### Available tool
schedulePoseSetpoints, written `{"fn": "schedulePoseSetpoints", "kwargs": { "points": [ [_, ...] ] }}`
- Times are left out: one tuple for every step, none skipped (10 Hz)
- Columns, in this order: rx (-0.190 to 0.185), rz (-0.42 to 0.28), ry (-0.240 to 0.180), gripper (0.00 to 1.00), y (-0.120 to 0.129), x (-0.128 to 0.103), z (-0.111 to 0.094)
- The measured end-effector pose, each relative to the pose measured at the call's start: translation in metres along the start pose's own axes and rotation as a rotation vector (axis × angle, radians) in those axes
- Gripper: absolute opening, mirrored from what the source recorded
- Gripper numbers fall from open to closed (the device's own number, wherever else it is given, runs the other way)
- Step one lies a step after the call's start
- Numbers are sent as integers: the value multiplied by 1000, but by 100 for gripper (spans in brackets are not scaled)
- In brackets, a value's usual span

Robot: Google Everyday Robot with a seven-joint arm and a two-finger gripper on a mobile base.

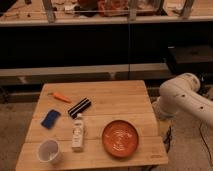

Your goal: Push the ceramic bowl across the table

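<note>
On table: ceramic bowl front right, cup front left, bottle between; pad, bar behind; arm right of table, gripper hidden at its end

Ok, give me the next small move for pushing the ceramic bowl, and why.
Probably bring the arm over the table toward the ceramic bowl: the bowl sits untouched near the right edge, and the gripper is out of sight beside the table.
</note>
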Motion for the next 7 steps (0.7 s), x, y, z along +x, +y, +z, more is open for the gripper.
{"fn": "schedulePoseSetpoints", "kwargs": {
  "points": [
    [0,-13,4,80,2,-4,3],
    [-2,-17,2,80,5,-10,4],
    [-8,-23,0,80,10,-20,7],
    [-11,-27,-2,80,14,-24,9],
    [-13,-31,1,80,16,-26,13],
    [-14,-32,5,80,18,-26,16],
    [-17,-36,6,80,19,-28,18]
  ]
}}
